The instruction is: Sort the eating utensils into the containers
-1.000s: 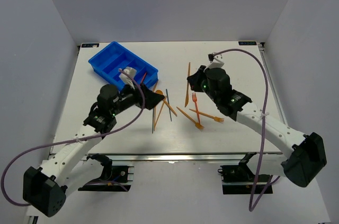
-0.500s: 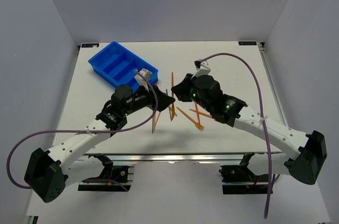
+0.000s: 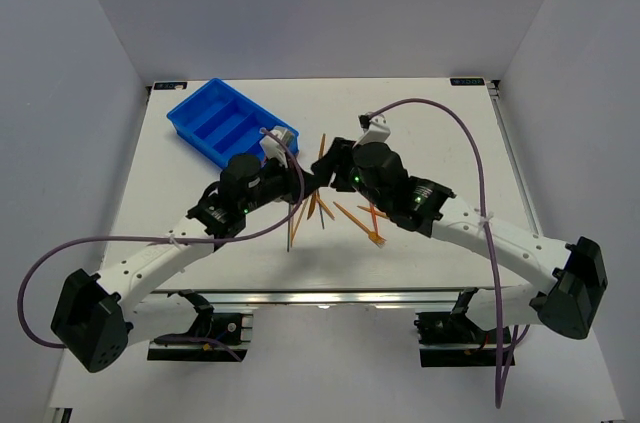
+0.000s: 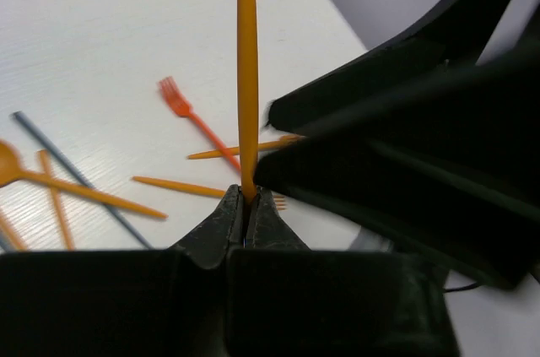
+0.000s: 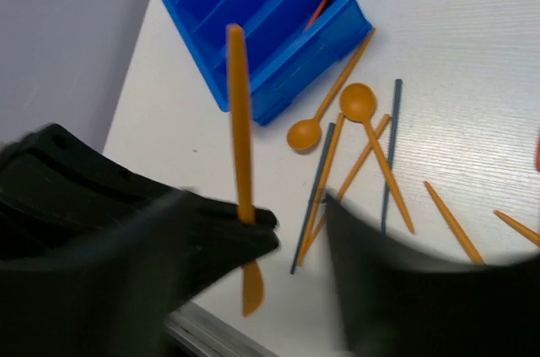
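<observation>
We look down on a white surface [image 3: 430, 123] with a faint wood-like grain, boxed in by plain grey walls [image 3: 90, 33] on three sides. At each far corner sits a small dark label [image 3: 168, 85], and the lettering on both is too small for us to read. We find no other writing.

The blue tray [image 3: 192, 115] lies at the far left, angled to the edges. A red piece [image 5: 318, 9] rests in its end compartment, the one on the side of the loose pile. The loose utensils [image 3: 345, 215] are scattered at mid-surface: orange spoons [image 5: 359, 105], dark grey sticks [image 5: 393, 146] and an orange fork [image 4: 179, 100].

Above that pile the two arms meet. The left pincer [image 4: 245, 205] is clamped tight partway along an orange knife [image 4: 245, 70], which sticks out on both sides of it. The right pincer [image 5: 302, 224] sits right against it with its fingers apart, the knife just beside one finger rather than squeezed between the two.
</observation>
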Action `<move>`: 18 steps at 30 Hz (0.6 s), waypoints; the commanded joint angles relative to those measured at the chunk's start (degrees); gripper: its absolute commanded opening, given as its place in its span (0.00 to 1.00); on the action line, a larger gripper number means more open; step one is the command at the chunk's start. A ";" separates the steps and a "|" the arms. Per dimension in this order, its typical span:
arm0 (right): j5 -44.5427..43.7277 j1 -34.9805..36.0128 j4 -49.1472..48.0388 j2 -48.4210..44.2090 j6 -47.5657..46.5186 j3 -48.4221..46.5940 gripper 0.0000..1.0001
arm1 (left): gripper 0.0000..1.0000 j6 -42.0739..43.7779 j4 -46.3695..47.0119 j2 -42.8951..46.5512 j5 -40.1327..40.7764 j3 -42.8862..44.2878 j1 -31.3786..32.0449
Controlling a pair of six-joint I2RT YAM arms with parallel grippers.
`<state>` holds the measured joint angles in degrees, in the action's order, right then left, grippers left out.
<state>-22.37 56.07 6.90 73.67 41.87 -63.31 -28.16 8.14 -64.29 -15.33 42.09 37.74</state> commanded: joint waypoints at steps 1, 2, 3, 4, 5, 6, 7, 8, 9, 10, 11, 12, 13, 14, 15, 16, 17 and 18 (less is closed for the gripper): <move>-5.29 0.18 2.48 -2.46 -0.47 -2.08 0.87 | 0.00 3.88 -10.28 0.48 10.29 5.10 0.06; -6.18 -1.56 4.16 -3.26 -0.21 -2.08 0.89 | 0.00 5.30 -13.12 0.22 17.81 7.29 -0.03; -6.54 -2.97 5.66 -5.44 -0.03 -1.91 0.89 | 0.00 6.79 -16.28 -0.13 21.45 8.70 -0.12; -6.72 -4.38 8.28 -6.86 0.14 -1.47 0.89 | 0.00 11.07 -21.54 -0.74 24.97 10.11 -0.38; -6.72 -7.44 9.01 -8.44 0.23 0.19 0.89 | 0.00 13.98 -23.59 -2.57 28.83 12.73 -0.47; -5.85 -9.12 9.19 -11.76 0.15 1.42 0.89 | 0.00 20.54 -25.87 -3.90 36.35 13.80 -0.82; -5.06 -12.19 8.84 -13.71 0.14 2.74 0.89 | 0.00 22.78 -25.98 -5.39 40.25 14.86 -1.52; -3.83 -13.43 8.14 -15.38 0.14 5.80 0.89 | 0.00 24.72 -25.72 -6.88 41.77 15.65 -2.92; -2.17 -14.40 7.44 -18.27 -0.20 7.31 0.89 | 0.00 27.26 -24.94 -10.81 38.13 18.01 -7.63; -1.63 -15.54 6.82 -19.43 -0.29 8.37 0.89 | 0.00 27.81 -24.06 -12.77 34.96 19.16 -10.11; -1.10 -15.90 6.90 -20.14 -0.56 9.60 0.89 | 0.00 27.90 -22.74 -14.44 31.63 20.04 -12.05; -0.31 -16.17 7.43 -20.75 -1.60 9.78 0.89 | 0.00 31.81 -19.77 -17.07 28.29 21.01 -14.07; -0.22 -16.26 8.21 -20.93 -2.22 9.78 0.89 | 0.00 33.59 -18.44 -18.14 28.25 21.45 -14.09; -0.30 -16.35 10.05 -21.20 -2.66 9.70 0.89 | 0.00 35.53 -17.64 -19.19 28.51 22.07 -14.18; -0.13 -16.35 10.59 -21.37 -3.02 9.87 0.89 | 0.00 38.24 -16.85 -20.16 28.86 22.77 -14.18; 0.04 -16.43 10.94 -21.72 -3.89 10.13 0.89 | 0.00 39.23 -15.89 -21.65 29.65 23.65 -14.44; 0.48 -16.44 10.86 -22.51 -4.16 10.57 0.89 | 0.00 40.11 -14.75 -22.19 29.57 23.57 -14.71; 1.53 -16.44 10.60 -23.04 -4.51 11.44 0.89 | 0.00 40.90 -12.04 -22.63 29.40 23.31 -15.14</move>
<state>-22.92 39.86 15.97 51.79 39.62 -53.58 5.45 -9.54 -87.72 14.50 62.72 22.46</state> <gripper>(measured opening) 0.894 0.031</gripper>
